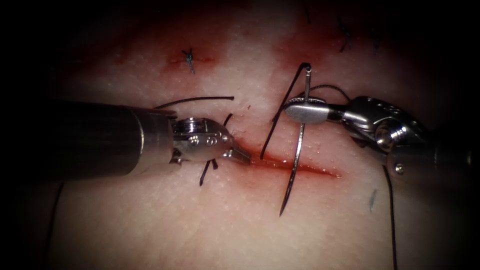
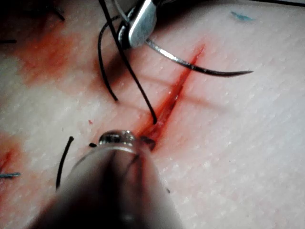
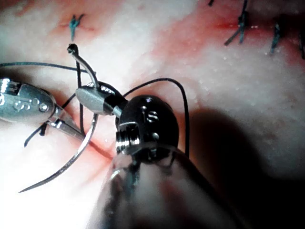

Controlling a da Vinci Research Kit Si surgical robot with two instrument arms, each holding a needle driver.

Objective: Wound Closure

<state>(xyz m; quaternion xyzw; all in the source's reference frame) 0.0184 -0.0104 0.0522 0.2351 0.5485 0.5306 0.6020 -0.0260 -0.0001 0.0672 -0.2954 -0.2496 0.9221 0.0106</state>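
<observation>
Right hand (image 1: 306, 111) comes in from 3 o'clock in the endoscope view, pressed together and pinching the needle (image 1: 299, 150) high on its curve, near the thread end. Needle free of the tissue (image 1: 200, 220): swaged end up toward 12 o'clock, body crossing over the cut (image 1: 300, 167), point down toward 6 o'clock on the near side of the cut. Needle hangs above the surface; whether the body brushes the cut edge, cannot tell.

Left hand (image 1: 242, 155) comes in from 9 o'clock. Tip sits at the cut's left end, touching the wet edge. Whether it is spread or pressed together, cannot tell; whether it holds tissue, cannot tell.

Thread (image 1: 280, 115) runs from the needle's swaged end down toward 7 o'clock and meets the tissue at the cut, just to the right of the left hand's tip. A second run loops from behind the right hand toward 1 o'clock and passes down along the right arm's shaft toward 5 o'clock.

Cut lies roughly 9-to-3 across the middle of the endoscope view, with red fluid (image 1: 280, 165) pooled along it. Cut ends of thread (image 1: 200, 101) lie loose on the tissue beside the left hand, at 12 and 6 o'clock of it. One tied stitch (image 1: 189, 59) sits toward 11 o'clock; more dark stitches (image 1: 345, 37) toward 1 o'clock.

Right wrist view: needle (image 3: 83, 143) clamped in the right hand (image 3: 93, 99), left hand (image 3: 62, 121) just beside it.
</observation>
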